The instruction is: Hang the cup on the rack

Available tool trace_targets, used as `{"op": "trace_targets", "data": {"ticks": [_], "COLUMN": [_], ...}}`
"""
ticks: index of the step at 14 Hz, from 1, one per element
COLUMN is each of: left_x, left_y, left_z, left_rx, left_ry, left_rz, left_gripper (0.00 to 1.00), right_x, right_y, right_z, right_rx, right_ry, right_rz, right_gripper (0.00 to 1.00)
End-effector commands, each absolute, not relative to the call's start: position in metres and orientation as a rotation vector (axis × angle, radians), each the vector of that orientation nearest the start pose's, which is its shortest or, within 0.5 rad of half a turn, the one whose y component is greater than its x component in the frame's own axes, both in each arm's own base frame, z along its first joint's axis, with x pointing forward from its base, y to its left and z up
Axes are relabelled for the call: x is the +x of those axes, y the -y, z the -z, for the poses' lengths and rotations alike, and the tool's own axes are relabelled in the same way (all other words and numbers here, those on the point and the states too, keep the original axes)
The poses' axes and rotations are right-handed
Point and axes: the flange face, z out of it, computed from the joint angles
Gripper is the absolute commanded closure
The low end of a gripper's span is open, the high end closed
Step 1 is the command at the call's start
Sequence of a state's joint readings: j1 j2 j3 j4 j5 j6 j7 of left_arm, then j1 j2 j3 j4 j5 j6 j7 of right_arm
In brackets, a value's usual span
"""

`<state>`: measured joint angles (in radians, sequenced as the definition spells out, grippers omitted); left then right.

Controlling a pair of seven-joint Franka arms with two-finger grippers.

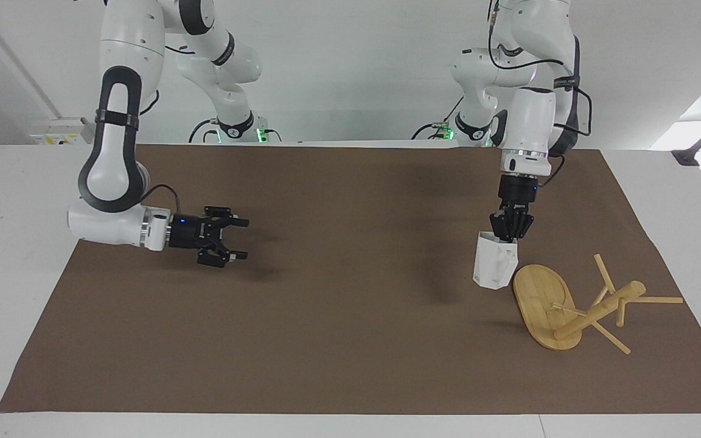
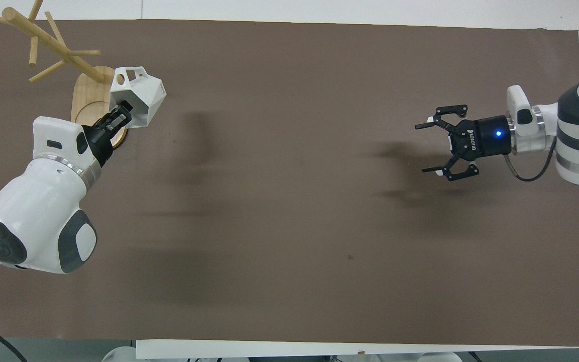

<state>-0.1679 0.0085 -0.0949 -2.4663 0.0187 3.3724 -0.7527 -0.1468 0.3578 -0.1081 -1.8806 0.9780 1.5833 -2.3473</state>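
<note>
The white faceted cup (image 1: 495, 267) hangs upright from my left gripper (image 1: 510, 234), which is shut on its rim. It is low over the mat, right beside the rack's oval base (image 1: 539, 295). In the overhead view my left gripper (image 2: 118, 114) and the cup (image 2: 141, 95) overlap the rack's base (image 2: 86, 93). The bamboo rack (image 1: 600, 307) stands upright on its flat base. My right gripper (image 1: 229, 243) is open and empty, low over the mat at the right arm's end; it also shows in the overhead view (image 2: 435, 148).
A brown mat (image 1: 350, 340) covers the white table (image 1: 22, 243). The rack's thin pegs (image 1: 658, 299) stick out near the mat's edge at the left arm's end.
</note>
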Motion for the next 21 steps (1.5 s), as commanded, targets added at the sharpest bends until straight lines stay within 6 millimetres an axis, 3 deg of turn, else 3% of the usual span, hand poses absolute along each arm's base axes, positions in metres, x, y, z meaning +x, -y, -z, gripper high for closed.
{"op": "trace_targets", "data": {"ticks": [1,3,8,12,14,17,19,21], "left_x": [0.525,0.538,0.554,0.56,0.567,0.57,0.572,0.574], "left_y": [0.124,0.123,0.113,0.109,0.109,0.092,0.087,0.082], "left_z": [-0.376,-0.378,-0.368,-0.363,-0.361,-0.357,-0.355,-0.354], "left_rx": [-3.167,-3.16,-3.145,-3.138,-3.138,-3.111,-3.104,-3.1], "left_ry": [0.887,0.926,0.961,0.977,0.983,1.026,1.045,1.062], "left_rz": [1.47,1.488,1.476,1.469,1.472,1.461,1.45,1.412], "left_gripper": [1.0,1.0,1.0,1.0,1.0,1.0,1.0,1.0], "right_x": [0.567,0.556,0.539,0.525,0.527,0.53,0.535,0.539], "right_y": [0.096,0.112,0.125,0.113,0.075,0.048,0.048,0.059], "right_z": [-0.358,-0.395,-0.478,-0.534,-0.55,-0.55,-0.553,-0.567], "right_rx": [-1.534,-1.67,-2.047,-2.374,-2.521,-2.589,-2.651,-2.744], "right_ry": [1.697,1.685,1.503,1.221,1.1,0.96,0.845,0.778], "right_rz": [0.646,0.514,0.212,0.091,0.009,-0.05,-0.03,-0.004], "right_gripper": [0.01,0.01,0.01,0.01,0.01,0.01,0.0,0.0]}}
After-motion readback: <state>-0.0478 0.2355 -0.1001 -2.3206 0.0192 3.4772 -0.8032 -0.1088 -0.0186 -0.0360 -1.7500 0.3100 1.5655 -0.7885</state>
